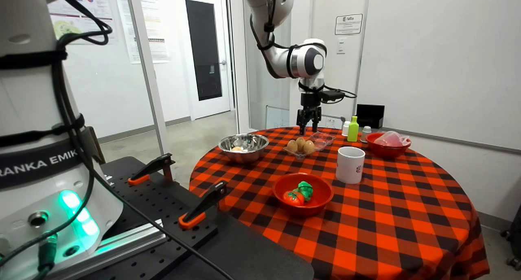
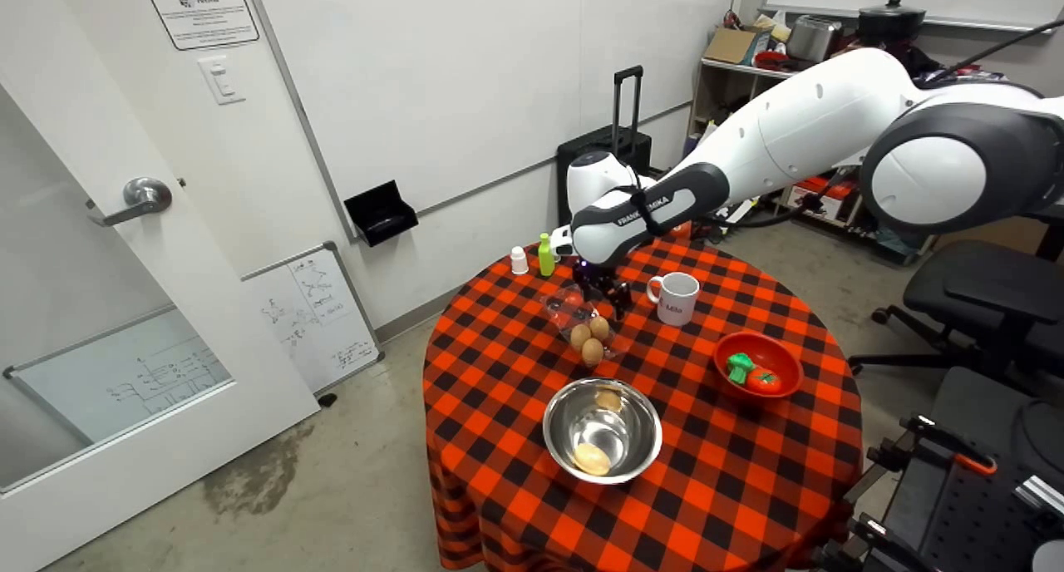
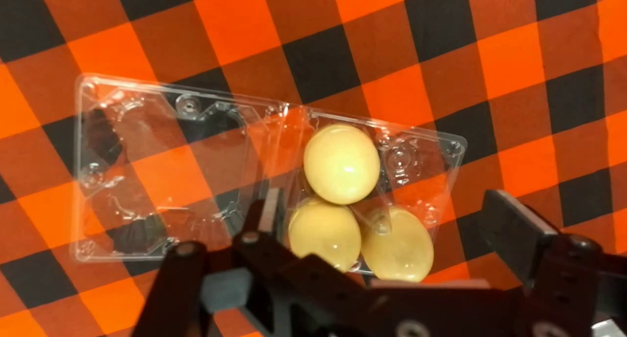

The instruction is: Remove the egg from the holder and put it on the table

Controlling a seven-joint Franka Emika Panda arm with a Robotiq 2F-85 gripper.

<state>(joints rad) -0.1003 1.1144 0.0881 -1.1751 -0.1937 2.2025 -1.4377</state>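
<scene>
Near the clear carton (image 3: 281, 131), empty jaws stand parted, and an off-centre descent could jostle the huddled eggs (image 3: 341, 164).

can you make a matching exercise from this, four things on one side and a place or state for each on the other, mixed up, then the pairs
Things:
1. three eggs
2. gripper
3. white mug
4. tomato

Place or state:
A. dark print on the side
B. in a red bowl
C. in the clear carton
D. jaws spread open

Pairs: 1-C, 2-D, 3-A, 4-B
</scene>
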